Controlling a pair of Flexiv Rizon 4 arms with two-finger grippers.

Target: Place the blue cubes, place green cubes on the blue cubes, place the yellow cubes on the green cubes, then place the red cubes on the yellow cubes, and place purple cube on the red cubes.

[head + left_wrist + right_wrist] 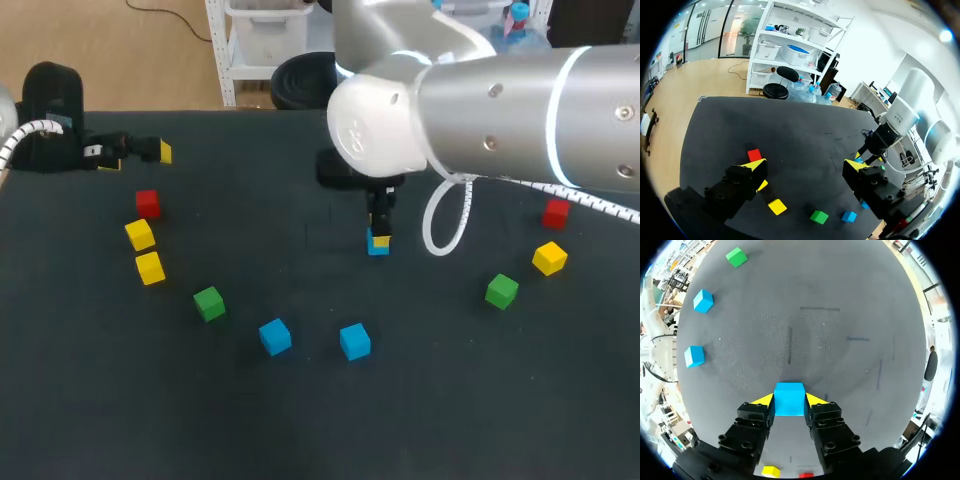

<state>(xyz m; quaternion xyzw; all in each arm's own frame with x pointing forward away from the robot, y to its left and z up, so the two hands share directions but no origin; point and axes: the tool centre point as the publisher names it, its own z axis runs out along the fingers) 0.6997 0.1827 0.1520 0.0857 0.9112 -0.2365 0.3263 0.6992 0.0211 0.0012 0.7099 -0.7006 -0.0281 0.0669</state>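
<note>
Blue cube (377, 248), head view centre: likely light, rigid, smooth-faced; right gripper (789, 402) grasps it across opposite faces, the soundest hold; left gripper (807, 172) spread, empty.

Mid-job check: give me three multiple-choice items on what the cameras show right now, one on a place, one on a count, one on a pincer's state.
1. Where do the two loose small blue cubes lie on the dark table?
A) between the two small green cubes
B) at the table's far edge
C) stacked on each other

2. How many small yellow cubes lie on the table?
A) one
B) three
C) five

3. What state is the right pincer in?
A) open and empty
B) shut on a red cube
C) shut on a blue cube

Key: 1 A, one green cube lies on either side of them. 2 B, two at the left, one at the right. 3 C, both fingers press the held blue cube from two sides.
</note>
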